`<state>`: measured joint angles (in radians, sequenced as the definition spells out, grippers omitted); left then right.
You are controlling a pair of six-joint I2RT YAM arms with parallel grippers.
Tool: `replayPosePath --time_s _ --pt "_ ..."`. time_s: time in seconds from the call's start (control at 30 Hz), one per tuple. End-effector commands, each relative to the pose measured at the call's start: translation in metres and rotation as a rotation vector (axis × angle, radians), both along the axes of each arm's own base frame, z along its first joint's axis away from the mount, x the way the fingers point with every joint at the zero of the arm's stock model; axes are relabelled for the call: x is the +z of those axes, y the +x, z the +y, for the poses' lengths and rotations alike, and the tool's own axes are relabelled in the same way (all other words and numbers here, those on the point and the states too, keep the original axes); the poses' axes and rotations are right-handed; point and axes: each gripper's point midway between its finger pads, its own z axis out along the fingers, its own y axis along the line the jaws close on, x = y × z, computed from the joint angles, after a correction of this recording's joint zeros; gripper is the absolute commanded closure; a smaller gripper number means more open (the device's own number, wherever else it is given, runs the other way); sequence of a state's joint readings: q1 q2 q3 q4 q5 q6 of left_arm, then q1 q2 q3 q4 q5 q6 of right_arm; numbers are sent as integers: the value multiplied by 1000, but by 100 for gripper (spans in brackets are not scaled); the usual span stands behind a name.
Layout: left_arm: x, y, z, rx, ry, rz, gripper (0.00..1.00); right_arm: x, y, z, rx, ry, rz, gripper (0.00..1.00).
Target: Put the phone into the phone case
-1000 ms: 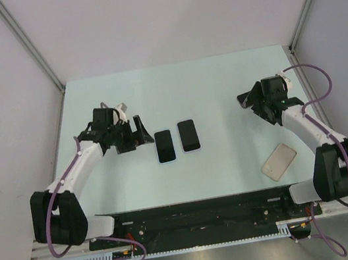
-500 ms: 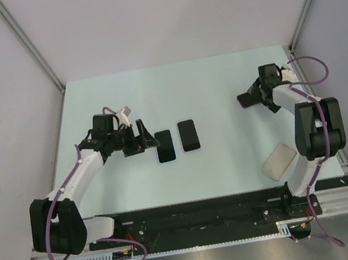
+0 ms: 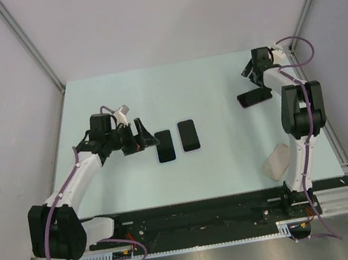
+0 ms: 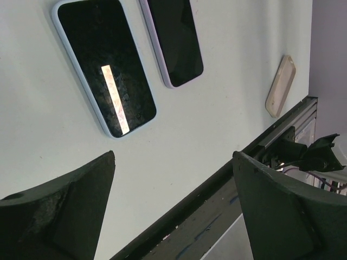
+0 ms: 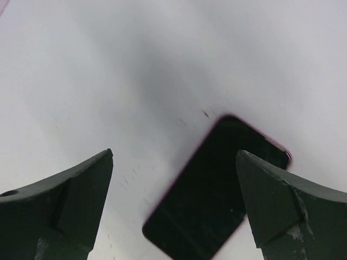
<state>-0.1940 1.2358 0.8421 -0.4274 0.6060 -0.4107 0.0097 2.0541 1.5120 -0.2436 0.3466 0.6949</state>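
Two dark-screened phones lie side by side mid-table: a blue-edged phone (image 3: 165, 146) (image 4: 105, 70) and a lavender-edged phone (image 3: 189, 135) (image 4: 176, 40). A third, pink-edged phone (image 3: 254, 96) (image 5: 217, 195) lies at the far right. The beige phone case (image 3: 279, 162) (image 4: 281, 85) rests near the right arm's base. My left gripper (image 3: 147, 136) (image 4: 173, 156) stands open just left of the blue-edged phone, holding nothing. My right gripper (image 3: 249, 72) (image 5: 173, 154) hangs open just behind the pink-edged phone, with nothing between its fingers.
The pale green table (image 3: 206, 84) is walled at the back and on both sides. The black rail (image 3: 194, 210) with the arm bases runs along the near edge. The right arm (image 3: 294, 110) stands upright along the right side, above the case.
The right arm has folded back toward the far right corner, and its gripper has drawn away from the pink-edged phone, which stays on the table. The left gripper has edged toward the phones.
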Motion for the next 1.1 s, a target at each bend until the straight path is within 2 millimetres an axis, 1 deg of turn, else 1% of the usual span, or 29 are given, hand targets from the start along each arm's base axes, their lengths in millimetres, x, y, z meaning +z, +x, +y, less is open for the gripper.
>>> replayPosePath --time_s 0.0,0.03,0.07,0.13,0.17,0.2,0.27,0.3,0.33,0.37,0.4,0.43,0.47,0.5,0.53,0.6,0.63,0.73,0.83,0.9,0.93,1.0,1.07 --pt "6 3 -1 -3 -27 -26 7 0 26 -4 133 -121 73 2" --pt "4 2 -1 -5 -24 -20 7 10 38 -8 178 -180 74 2" --pt "2 2 -1 -5 -23 -14 7 -2 37 -13 179 -213 127 3" --pt "0 2 -1 -7 -22 -6 7 -5 42 -19 199 -251 150 3" --pt "0 2 -1 -8 -22 -12 7 -2 47 -18 223 -268 146 3" --pt "0 2 0 -5 -18 -8 7 -12 48 -18 239 -269 161 4" --pt "-3 3 1 5 -6 -2 7 -17 52 -13 281 -264 167 6" --pt "-4 4 2 10 0 1 7 -22 53 -13 288 -265 179 10" --pt "-7 5 2 9 1 12 7 -25 52 -26 269 -264 190 13" --pt "-9 5 2 6 1 20 8 -25 52 -30 269 -265 194 16" --pt "-11 4 1 3 -4 31 7 -27 50 -31 269 -262 198 22" --pt "-14 3 -1 -5 -12 49 8 -28 49 -36 261 -260 201 25" --pt "-15 3 -2 -8 -15 54 8 -30 48 -37 259 -258 208 27" --pt "-16 3 -2 -11 -15 60 8 -32 46 -40 255 -260 217 35" --pt "-17 3 -2 -11 -15 61 8 -32 45 -40 255 -255 220 38" --pt "-17 3 -2 -10 -11 57 8 -34 43 -38 263 -241 230 42" --pt "-17 4 0 -3 -2 51 8 -36 42 -35 277 -227 234 42" --pt "-16 5 2 2 9 42 8 -44 33 -35 286 -224 281 43" --pt "-18 4 2 5 10 53 7 -52 20 -35 294 -225 338 43" --pt "-19 4 0 -1 1 61 7 -51 14 -33 303 -220 357 44" --pt "-19 4 -1 -4 -8 66 8 -55 7 -31 309 -204 377 44" --pt "-19 3 -4 -15 -26 73 8 -53 1 -25 321 -189 389 46" --pt "-19 2 -5 -18 -33 79 8 -51 -13 -25 304 -177 430 49"
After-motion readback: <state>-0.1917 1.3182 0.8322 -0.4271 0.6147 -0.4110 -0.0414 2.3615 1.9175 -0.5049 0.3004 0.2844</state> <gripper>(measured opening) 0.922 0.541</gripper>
